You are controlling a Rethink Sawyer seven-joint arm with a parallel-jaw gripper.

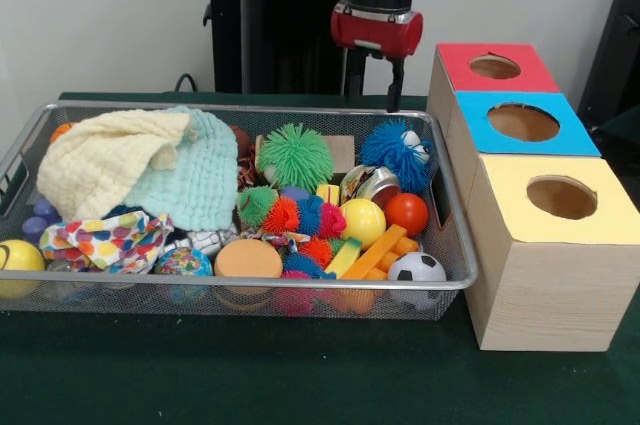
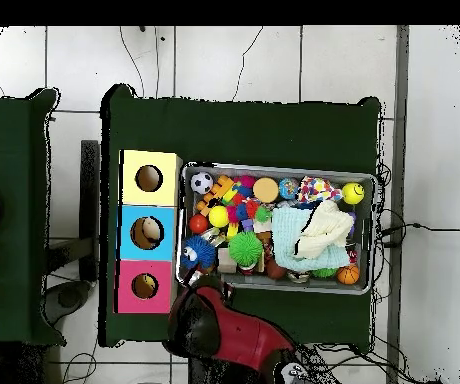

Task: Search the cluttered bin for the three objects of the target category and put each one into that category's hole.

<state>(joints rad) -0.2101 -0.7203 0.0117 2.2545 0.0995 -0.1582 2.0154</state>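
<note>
Three wooden boxes sit in a row just right of the wire mesh bin, each with a round hole on top: the red-topped box farthest back, the blue-topped box in the middle and the yellow-topped box nearest. Looking down from overhead, something pale shows inside the blue hole and something yellowish inside the red one, can't make out what.

The bin is packed. On the left a cream knitted cloth is piled over a mint green knitted cloth, with a polka-dot fabric piece in front. Toward the right there's a green spiky rubber ball, a blue fuzzy ball with eyes, a smooth red ball, a smooth yellow ball, a small soccer ball in the near right corner, and a flat orange round sponge.

The red and black arm's gripper hangs above the bin's far right corner, next to the red-topped box, not touching anything. Two dark fingers point down with a gap between them, nothing held.
</note>
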